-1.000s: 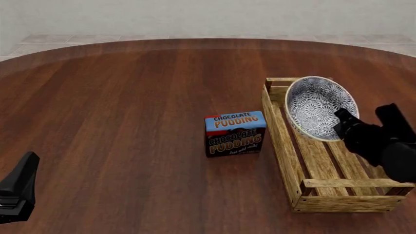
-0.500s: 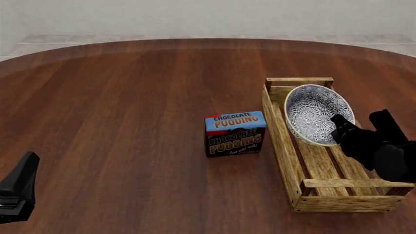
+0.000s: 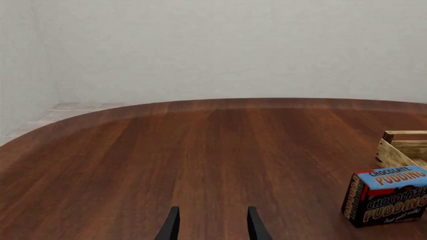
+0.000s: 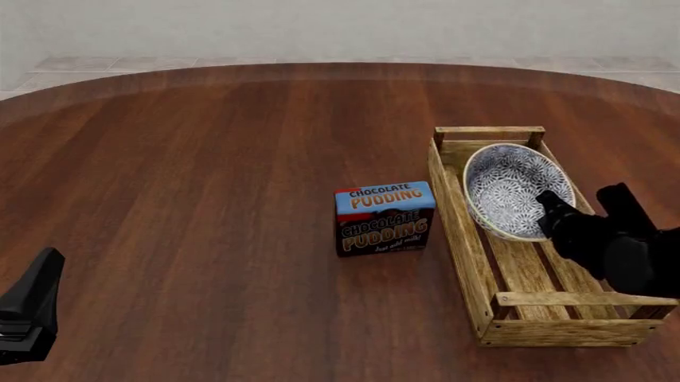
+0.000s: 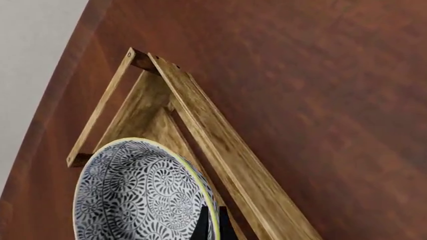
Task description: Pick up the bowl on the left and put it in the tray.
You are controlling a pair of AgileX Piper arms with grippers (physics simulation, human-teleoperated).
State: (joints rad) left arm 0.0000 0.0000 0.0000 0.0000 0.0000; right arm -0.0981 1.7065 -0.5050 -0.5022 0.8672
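Observation:
The blue-grey patterned bowl (image 4: 513, 187) hangs tilted inside the far half of the light-wood tray (image 4: 455, 208), its lower edge close to the slats. My right gripper (image 4: 550, 205) is shut on the bowl's near rim. In the right wrist view the fingertips (image 5: 203, 226) pinch the cream rim of the bowl (image 5: 133, 195), with the tray's side rail (image 5: 220, 150) alongside. My left gripper (image 4: 30, 306) rests at the near left of the table, far from the bowl. In the left wrist view my left gripper (image 3: 213, 227) is open with nothing between its fingers.
A chocolate pudding box (image 4: 384, 217) stands upright just left of the tray, also seen as the pudding box (image 3: 387, 196) beside a tray corner (image 3: 400, 147). The round dark-wood table (image 4: 212, 199) curves away at the back toward a pale wall.
My right gripper has carried the bowl down into the tray and slightly leftward; the bowl now sits lower between the tray's walls. The left arm has not moved.

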